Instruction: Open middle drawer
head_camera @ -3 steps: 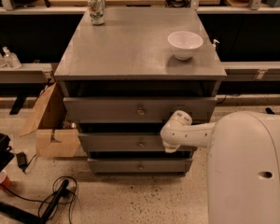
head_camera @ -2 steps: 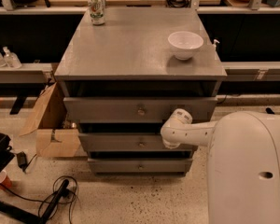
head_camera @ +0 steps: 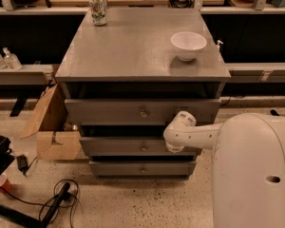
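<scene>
Reaching in from the right, your gripper (head_camera: 175,145) sits at the right part of the grey painted wooden middle drawer (head_camera: 114,146).
Your rounded white arm (head_camera: 194,134) comes from the robot's white body (head_camera: 254,175) at lower right and covers the shut gripper, so you cannot tell whether it is grasping anything; the drawer's small round brass knob (head_camera: 143,148) shows just left of it, uncovered; a white ceramic bowl (head_camera: 188,45) and a printed drink can (head_camera: 98,9) stand well apart on the grey cabinet top (head_camera: 133,51).
</scene>
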`<action>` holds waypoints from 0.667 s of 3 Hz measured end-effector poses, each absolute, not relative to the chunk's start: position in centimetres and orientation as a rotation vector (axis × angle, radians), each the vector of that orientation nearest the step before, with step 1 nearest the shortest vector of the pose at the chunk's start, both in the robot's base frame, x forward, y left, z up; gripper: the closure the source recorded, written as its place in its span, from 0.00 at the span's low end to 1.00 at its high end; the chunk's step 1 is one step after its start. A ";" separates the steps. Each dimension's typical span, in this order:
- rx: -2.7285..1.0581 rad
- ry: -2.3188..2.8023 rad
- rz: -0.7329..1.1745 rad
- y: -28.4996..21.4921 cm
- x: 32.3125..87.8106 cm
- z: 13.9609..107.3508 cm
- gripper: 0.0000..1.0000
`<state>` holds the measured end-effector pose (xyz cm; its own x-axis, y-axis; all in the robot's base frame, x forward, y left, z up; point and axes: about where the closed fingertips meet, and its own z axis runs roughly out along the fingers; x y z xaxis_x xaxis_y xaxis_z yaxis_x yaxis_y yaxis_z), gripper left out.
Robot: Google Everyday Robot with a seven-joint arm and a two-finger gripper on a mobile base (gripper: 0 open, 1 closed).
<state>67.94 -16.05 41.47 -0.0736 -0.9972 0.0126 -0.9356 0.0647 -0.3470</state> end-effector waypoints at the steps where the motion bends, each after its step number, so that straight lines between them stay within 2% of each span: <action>1: -1.965 2.111 -0.391 -16.1 67.9 41.7 1.00; 2: -1.965 2.111 -0.391 -16.1 67.9 41.9 1.00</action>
